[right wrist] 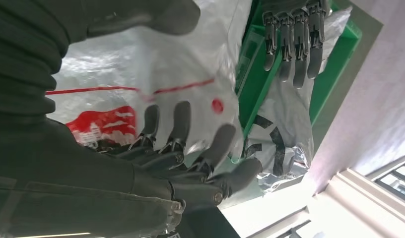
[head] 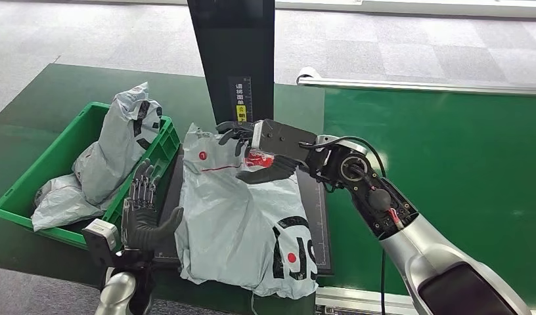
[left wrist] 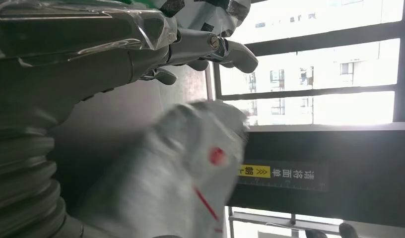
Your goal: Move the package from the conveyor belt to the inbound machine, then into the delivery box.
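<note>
Green-topped desk [head: 449, 170] on grey carpet; the grey plastic mailer package [head: 242, 223] lies on the dark flat inbound machine platform [head: 316, 216], its top end between the right hand [head: 255, 154] fingers, apparently letting it go; left hand [head: 142, 210] fingers apart, beside its edge; scanning step, I judge; next calls for a lift toward the green plastic delivery box [head: 35, 177] beyond the left fingers.

Left robot hand [head: 142, 209] open, right robot hand [head: 252, 154] letting go

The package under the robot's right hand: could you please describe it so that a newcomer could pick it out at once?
Find the black upright column; on the dark flat platform at its foot lies the grey package. The right hand is open at its far end. Unlike the grey bags in the green crate, it lies flat outside the crate.
</note>
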### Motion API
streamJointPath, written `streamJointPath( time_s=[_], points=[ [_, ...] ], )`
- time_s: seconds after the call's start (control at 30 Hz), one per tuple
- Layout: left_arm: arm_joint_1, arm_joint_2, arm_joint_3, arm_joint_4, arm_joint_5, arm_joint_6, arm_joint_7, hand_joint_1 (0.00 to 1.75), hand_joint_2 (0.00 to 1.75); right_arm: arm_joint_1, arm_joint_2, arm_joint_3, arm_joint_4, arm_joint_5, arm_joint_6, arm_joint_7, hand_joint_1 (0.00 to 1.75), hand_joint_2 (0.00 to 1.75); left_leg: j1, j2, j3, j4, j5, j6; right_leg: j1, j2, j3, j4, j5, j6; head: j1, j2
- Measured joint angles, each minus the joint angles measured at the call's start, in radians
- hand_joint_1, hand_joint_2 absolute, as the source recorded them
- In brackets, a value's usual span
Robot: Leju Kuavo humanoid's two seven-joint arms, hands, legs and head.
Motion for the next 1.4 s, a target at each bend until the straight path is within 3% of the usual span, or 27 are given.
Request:
streamJointPath(
  time_s=[0.17,0.27,0.37,0.47,0.57,0.7,0.83,0.97,1.1,1.23,1.4],
  points=[
    [0.008,0.004,0.000,-0.008,0.000,0.002,0.000,0.00,1.75,0.028,-0.035,-0.030,0.007,-0.081,-0.022,-0.068,0.00,1.75,0.000,0.000,0.000,0.000,0.000,0.000,0.000,0.000,0.000,0.000,0.000,0.000,0.000,0.000],
    [0.018,0.007,0.002,-0.021,-0.010,0.010,-0.003,0.00,1.75,0.076,-0.054,-0.081,-0.005,-0.126,-0.082,-0.122,0.00,1.75,0.000,0.000,0.000,0.000,0.000,0.000,0.000,0.000,0.000,0.000,0.000,0.000,0.000,0.000],
    [0.039,0.017,0.005,-0.053,-0.052,0.001,-0.001,0.00,1.75,0.174,-0.073,-0.179,-0.052,-0.132,-0.194,-0.190,0.00,1.75,0.000,-0.001,0.000,0.000,0.000,0.000,0.000,-0.001,0.000,0.000,0.000,0.000,0.000,0.000],
    [0.063,0.033,0.006,-0.101,-0.135,-0.067,0.019,0.00,1.75,0.306,-0.081,-0.306,-0.118,-0.114,-0.293,-0.244,0.00,1.75,0.000,-0.001,-0.001,0.000,-0.001,0.000,0.000,-0.001,0.000,-0.001,0.000,0.000,0.000,0.000],
    [0.073,0.041,0.003,-0.137,-0.176,-0.109,0.032,0.00,1.75,0.413,-0.080,-0.414,-0.169,-0.104,-0.318,-0.269,0.00,1.75,0.000,0.000,-0.002,0.000,-0.001,0.000,0.000,-0.001,-0.001,-0.001,0.000,0.000,0.000,0.000],
    [0.076,0.046,-0.003,-0.160,-0.209,-0.123,0.039,0.00,1.75,0.480,-0.076,-0.490,-0.211,-0.094,-0.332,-0.271,0.00,1.75,0.000,0.000,-0.001,0.000,-0.001,0.000,0.000,-0.001,-0.001,-0.001,0.000,0.000,0.000,0.000],
    [0.079,0.066,-0.056,-0.175,-0.431,-0.134,0.093,0.00,1.75,0.589,-0.040,-0.580,-0.272,-0.106,-0.377,-0.292,0.00,1.75,0.000,-0.003,-0.001,0.000,-0.001,0.000,0.000,-0.004,-0.001,-0.001,-0.001,0.000,0.000,0.000],
    [0.063,0.085,-0.170,-0.158,-0.730,-0.026,0.181,0.00,1.75,0.728,0.017,-0.683,-0.351,-0.094,-0.366,-0.328,0.00,1.75,0.000,-0.002,-0.003,0.000,-0.001,0.000,0.000,-0.003,-0.002,-0.001,-0.001,0.000,0.000,0.000],
    [-0.003,0.093,-0.291,-0.079,-0.952,0.121,0.269,0.00,1.75,0.801,0.072,-0.749,-0.419,-0.074,-0.347,-0.316,0.00,1.75,0.000,-0.002,-0.003,0.000,-0.001,0.000,0.000,-0.003,-0.002,-0.001,-0.001,0.000,0.000,0.000],
    [-0.054,0.096,-0.382,0.006,-1.021,0.181,0.300,0.00,1.75,0.822,0.108,-0.783,-0.464,-0.063,-0.341,-0.305,0.00,1.75,0.000,0.000,-0.002,0.000,-0.001,0.000,0.000,-0.002,-0.002,-0.001,0.000,0.000,0.000,0.000],
    [-0.078,0.101,-0.423,0.055,-1.025,0.188,0.303,0.00,1.75,0.829,0.126,-0.803,-0.487,-0.061,-0.339,-0.301,0.00,1.75,0.000,0.000,-0.001,0.000,0.000,0.000,0.000,-0.002,-0.002,-0.001,0.000,0.000,0.000,0.000]
  ],
)
